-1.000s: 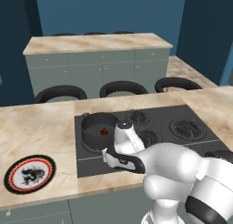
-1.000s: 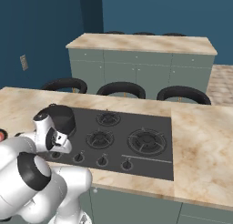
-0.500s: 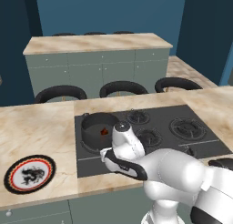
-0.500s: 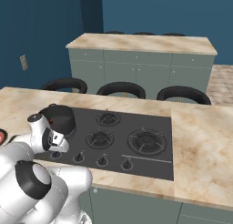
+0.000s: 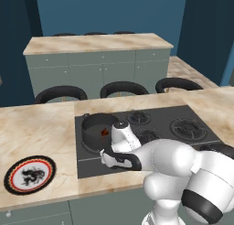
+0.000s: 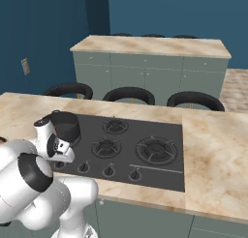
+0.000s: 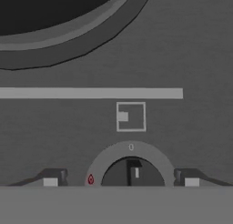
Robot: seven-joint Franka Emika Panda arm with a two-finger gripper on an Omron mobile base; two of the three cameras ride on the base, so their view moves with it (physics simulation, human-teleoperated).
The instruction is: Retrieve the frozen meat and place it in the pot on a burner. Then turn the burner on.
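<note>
The dark grey pot (image 5: 93, 133) stands on the cooktop's rear-left burner, and the small reddish frozen meat (image 5: 104, 132) lies inside it. The pot (image 6: 68, 127) also rises just behind my hand in the right base view. My gripper (image 5: 106, 158) points down at the front-left corner of the cooktop. In the hand view the gripper (image 7: 120, 180) is open, its fingertips (image 7: 51, 179) standing wide on either side of a round black burner knob (image 7: 132, 174) without touching it. The pot's curved wall (image 7: 59, 43) runs across the top of that view.
Further knobs (image 6: 107, 171) line the cooktop's front edge to the right. Bare burners (image 6: 156, 150) cover the cooktop's right half. A round black-and-red patterned plate (image 5: 29, 174) lies on the counter at the left. Black stools (image 5: 123, 88) and a second counter (image 5: 98, 43) stand behind.
My hand has shifted slightly left over the front-left knob. The pot and the meat have not moved.
</note>
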